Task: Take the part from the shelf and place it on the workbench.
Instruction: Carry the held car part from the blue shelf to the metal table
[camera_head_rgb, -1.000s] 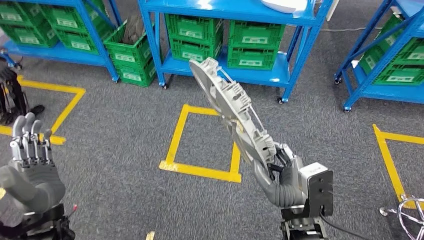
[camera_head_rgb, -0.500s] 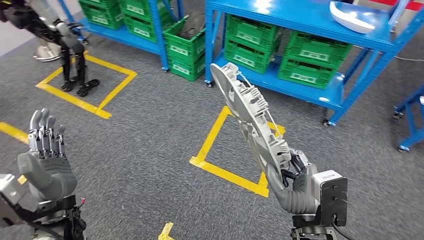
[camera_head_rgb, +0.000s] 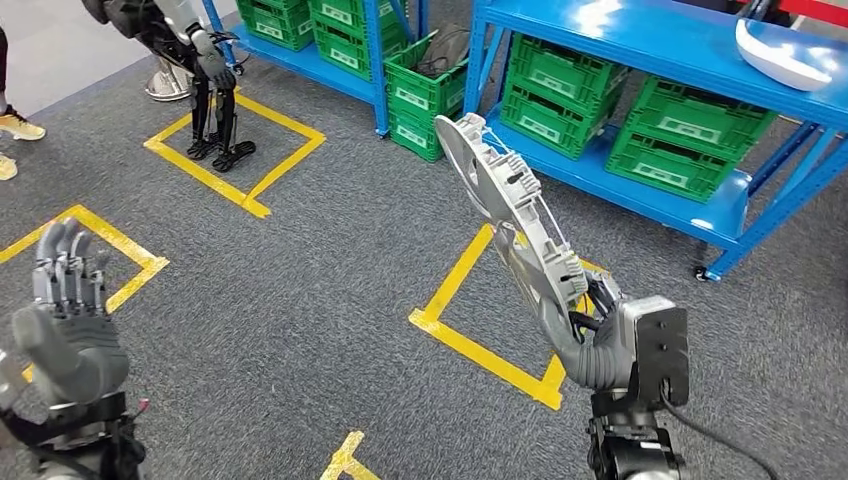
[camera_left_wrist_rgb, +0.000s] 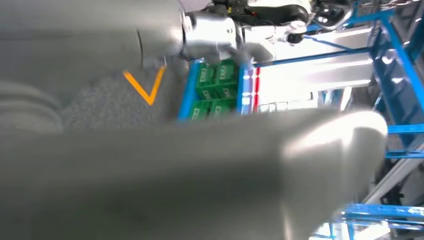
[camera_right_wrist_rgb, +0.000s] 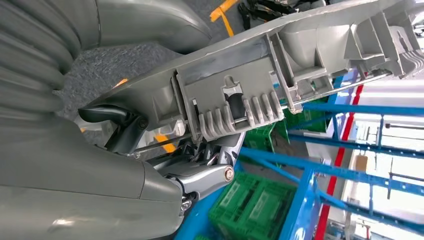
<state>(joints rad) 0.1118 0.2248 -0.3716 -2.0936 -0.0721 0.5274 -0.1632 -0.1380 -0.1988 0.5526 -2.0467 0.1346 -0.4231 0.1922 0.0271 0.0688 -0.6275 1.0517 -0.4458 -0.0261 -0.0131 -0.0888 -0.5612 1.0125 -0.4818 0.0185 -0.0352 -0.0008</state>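
1. My right hand (camera_head_rgb: 590, 335) is clamped on the lower end of the part (camera_head_rgb: 510, 215), a long grey ribbed casting. The right wrist view shows the thumb (camera_right_wrist_rgb: 150, 22) lying across the flat face and dark fingers (camera_right_wrist_rgb: 112, 117) hooked behind the ribbed side.
2. The part is off the shelf and in the air over the grey floor (camera_head_rgb: 330, 270). Its long axis runs up and away from my right hand, tilted toward the blue shelf (camera_head_rgb: 640, 40) with the green crates (camera_head_rgb: 690, 135). The free end leads; the held end trails.
3. My left hand (camera_head_rgb: 65, 320) holds nothing. The fingers are straight, side by side and raised, well apart from the part.
4. No workbench is in view. I judge the carry to be under way and the placing not yet begun.
5. The right hand alone bears the load, gripping at one end. I expect the far end to swing wide on any turn, so I keep it away from the shelf posts.
6. Another robot (camera_head_rgb: 195, 60) stands in a yellow floor square (camera_head_rgb: 240, 150) near the far left.
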